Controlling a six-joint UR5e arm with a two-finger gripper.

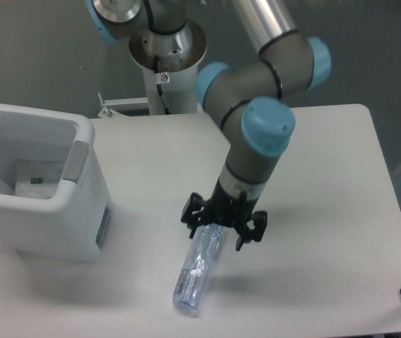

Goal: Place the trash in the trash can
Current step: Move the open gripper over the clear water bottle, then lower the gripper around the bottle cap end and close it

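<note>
White tabletop fills most of what I can see from where I stand, with dark grey floor behind it. Well above that table [313,176] the gripper [223,227] hangs with its jaws spread apart, one black finger on each side, higher than the clear bottle [198,269]. The fingers are not down around the neck, as far as I can judge; nothing is clamped yet. That pose makes sense to me as the set-up for a grab across the bottle's narrow width, since the bottle lies flat with its long axis running toward the front edge and tilted a little to the left.

Above the gripper the arm [257,141] bends down steeply from its pedestal at the back of the table, its blue-capped joints stacked over the wrist.

Well apart to the left stands the trash can [81,211], open at the top, with a flat white packet [35,179] lying on its floor. So one piece looks already binned and the bottle is what remains.

Between bottle and can the table looks bare, though the can's near wall is tall and would need clearing.
</note>
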